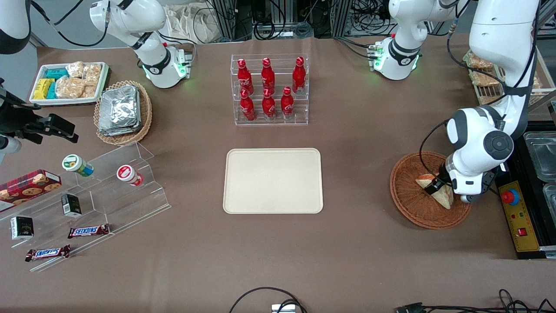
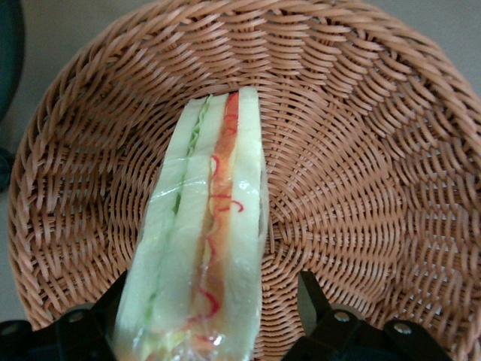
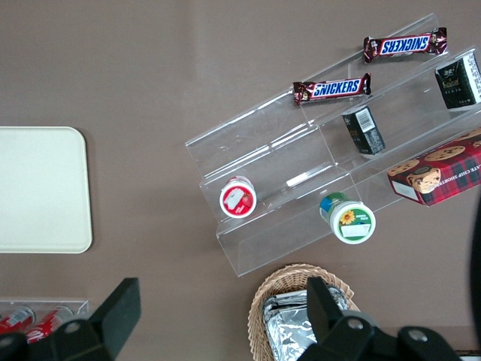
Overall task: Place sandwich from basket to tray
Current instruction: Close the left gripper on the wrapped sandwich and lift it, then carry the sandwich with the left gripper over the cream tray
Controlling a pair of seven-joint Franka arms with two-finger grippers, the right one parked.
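Nearest the front camera, two brown bars lettered SNICKERS (image 1: 88, 231) are seen by the clear acrylic step stand (image 1: 130, 191). The flat cream-beige rectangular tray (image 1: 273, 181) lies mid-table. Toward the working arm's end, the film-wrapped triangular sandwich (image 1: 443, 196) is kept inside the round reddish-brown wicker basket (image 1: 410, 200), straddled by the gripper (image 1: 436, 186), whose fingers (image 2: 323, 320) are spread either side. Farther off, red Coca-Cola bottles (image 1: 268, 89) are racked.
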